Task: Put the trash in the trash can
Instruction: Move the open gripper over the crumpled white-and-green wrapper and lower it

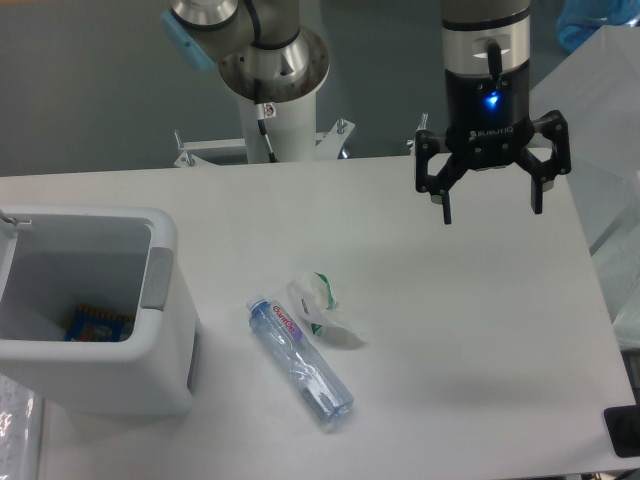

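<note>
End effector: we see ours (491,212) hanging above the far right part of the worktop (470,340), fingers spread wide and carrying nothing.
Bottle: the crushed clear bottle (299,361) lies flat near the middle of the worktop, blue cap towards the bin, pink-red label just behind the cap.
Wrapper: the crumpled wrapper (325,308) with green print lies just beside the bottle on its far side; we cannot tell whether the two touch.
Trash can: the white bin (160,330) stands at the left, open at the top, grey panel facing the trash. Something blue and orange (98,324) already lies at its bottom.
Step in hand: we judge that neither piece has been picked up yet; both are well apart from the end effector.
Next move: we would bring the open fingers left and forward over one piece, line them across the bottle's narrow width, then descend and close.
Risk: the wrapper is thin and may slip from the fingers.
</note>
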